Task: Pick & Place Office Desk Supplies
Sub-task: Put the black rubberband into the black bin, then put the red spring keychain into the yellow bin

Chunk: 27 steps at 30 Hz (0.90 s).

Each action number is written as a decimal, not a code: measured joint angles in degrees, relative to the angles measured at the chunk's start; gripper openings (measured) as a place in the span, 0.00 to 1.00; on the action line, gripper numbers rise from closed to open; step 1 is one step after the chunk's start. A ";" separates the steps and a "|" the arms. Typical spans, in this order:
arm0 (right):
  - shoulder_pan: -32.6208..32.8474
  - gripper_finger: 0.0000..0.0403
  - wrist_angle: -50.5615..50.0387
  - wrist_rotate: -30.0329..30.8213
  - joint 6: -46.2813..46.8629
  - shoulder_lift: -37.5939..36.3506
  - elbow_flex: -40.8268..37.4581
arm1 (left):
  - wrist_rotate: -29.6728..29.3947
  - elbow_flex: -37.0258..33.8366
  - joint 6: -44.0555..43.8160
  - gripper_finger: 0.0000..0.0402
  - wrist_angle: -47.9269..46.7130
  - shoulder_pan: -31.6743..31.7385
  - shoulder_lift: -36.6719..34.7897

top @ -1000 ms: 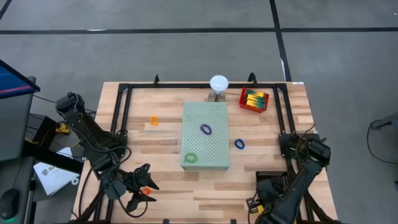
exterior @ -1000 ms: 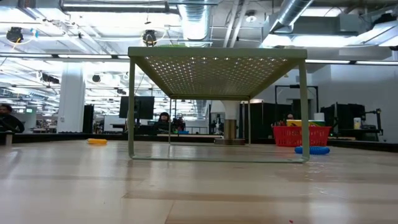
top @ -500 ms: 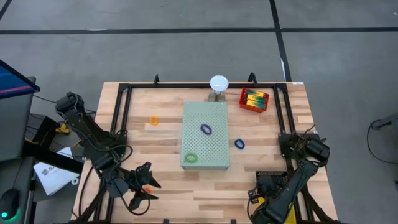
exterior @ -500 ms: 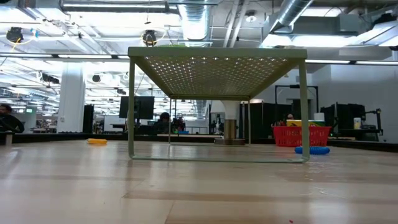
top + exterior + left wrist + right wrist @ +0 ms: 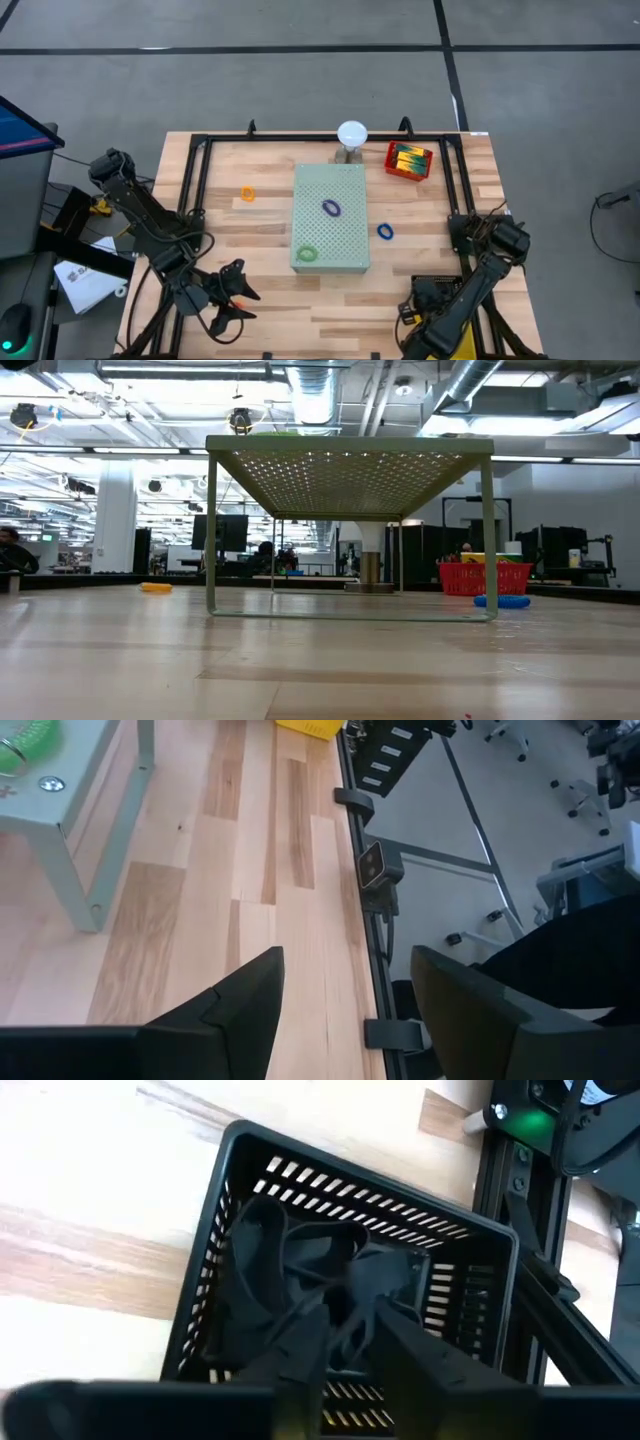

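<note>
My right gripper (image 5: 345, 1342) hangs over a black slotted basket (image 5: 230, 1230) at the table's near right, its fingers slightly apart and pointing down into it; dark items (image 5: 262, 1270) lie inside. In the high view it is (image 5: 414, 316). My left gripper (image 5: 240, 298) waits open above the near left of the table. A purple loop (image 5: 331, 207) and a green loop (image 5: 307, 254) lie on the pale-green perforated board (image 5: 345, 240). An orange loop (image 5: 247, 194) and a blue loop (image 5: 385, 231) lie on the wood. My right gripper reaches from above into the black basket among the dark items. Whether its fingertips (image 5: 300, 1342) touch any of them I cannot tell.
A red basket (image 5: 392, 165) with yellow-green boxes stands at the far right, beside a white dome (image 5: 351, 132) on a stand. A black frame rail (image 5: 195, 180) runs round the table. A yellow basket (image 5: 310, 728) stands near the black one.
My right arm has sunk a little toward the black basket at the near right. The loops and baskets lie where they were.
</note>
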 joint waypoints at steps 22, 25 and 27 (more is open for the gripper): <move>-3.25 0.53 -0.02 18.83 -0.60 -15.61 0.07 | 13.78 0.00 -11.48 0.53 -18.63 -1.73 0.00; -3.59 0.53 -0.02 21.23 -0.87 -17.79 0.07 | 14.71 0.00 -13.22 0.53 -23.73 -2.83 0.00; -3.99 0.52 -0.02 22.26 -0.92 -18.51 0.07 | 14.82 -0.41 -14.10 0.53 -25.33 -3.02 0.00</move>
